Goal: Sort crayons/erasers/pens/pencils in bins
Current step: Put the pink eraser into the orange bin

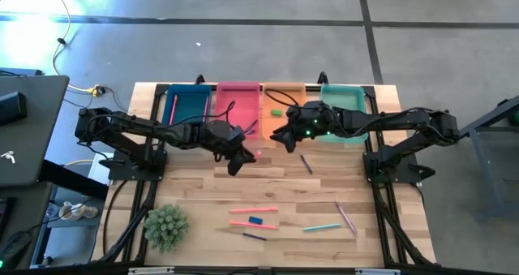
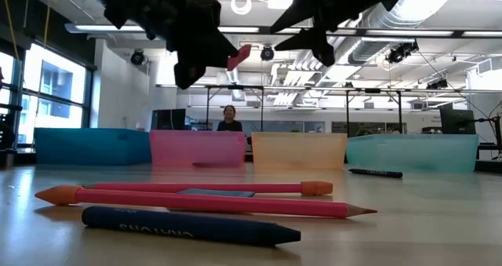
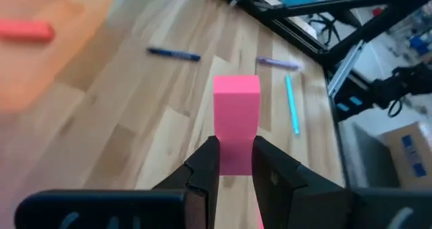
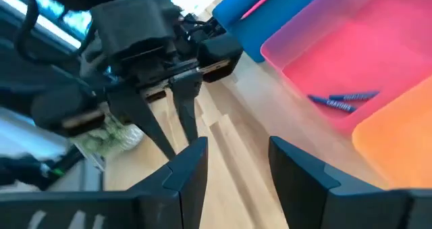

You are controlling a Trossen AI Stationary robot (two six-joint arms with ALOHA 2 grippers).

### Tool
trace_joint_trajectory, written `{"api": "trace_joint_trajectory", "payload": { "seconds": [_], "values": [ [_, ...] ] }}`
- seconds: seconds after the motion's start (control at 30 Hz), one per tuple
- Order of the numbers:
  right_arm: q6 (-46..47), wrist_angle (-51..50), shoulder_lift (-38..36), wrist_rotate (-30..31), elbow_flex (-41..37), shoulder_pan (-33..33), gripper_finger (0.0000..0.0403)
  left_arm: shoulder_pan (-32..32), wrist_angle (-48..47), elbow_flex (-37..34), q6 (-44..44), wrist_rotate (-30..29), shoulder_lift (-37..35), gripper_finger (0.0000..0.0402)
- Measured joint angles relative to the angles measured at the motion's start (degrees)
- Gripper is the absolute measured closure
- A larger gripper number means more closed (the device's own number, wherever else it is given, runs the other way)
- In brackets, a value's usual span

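above the wooden table (image 1: 324, 186), just in front of the pink bin (image 1: 237, 103), i hold the pink eraser (image 3: 236, 121) in my left gripper (image 3: 236, 163), jaws narrowed onto its lower half so the block stands up out of them. from the low view the pink eraser hangs well clear of the tabletop. my right gripper (image 4: 237, 163) hovers close by, near the orange bin (image 1: 282, 101), jaws spread with nothing between them. a green eraser (image 1: 276, 110) lies in the orange bin, and blue crayons (image 4: 344, 99) lie in the pink one. the dark blue bin (image 1: 188, 105) and teal bin (image 1: 344, 105) flank the row. a blue eraser (image 1: 255, 221) rests among pencils (image 1: 253, 211) toward the near edge, beside a small potted plant (image 1: 165, 225).
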Motion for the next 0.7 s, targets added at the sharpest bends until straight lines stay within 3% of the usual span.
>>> {"api": "trace_joint_trajectory", "payload": {
  "seconds": [0.1, 0.4, 0.7],
  "values": [
    [6.5, 0.0, 0.0, 0.0, 0.0, 0.0, 0.0253, 0.0, 0.5, 0.0, 4.7, -1.1, 0.0, 0.0341],
    [19.8, 0.0, 0.0, 0.1, 0.0, 0.0, 0.0253, 0.0, 0.7, 0.0, 15.6, -12.4, 0.0, 0.0341],
    [26.2, 1.4, 2.5, 3.6, 0.0, 0.0, 0.0253, 0.0, 0.5, 0.0, 18.9, -14.9, 0.0, 0.0341]
  ]
}}
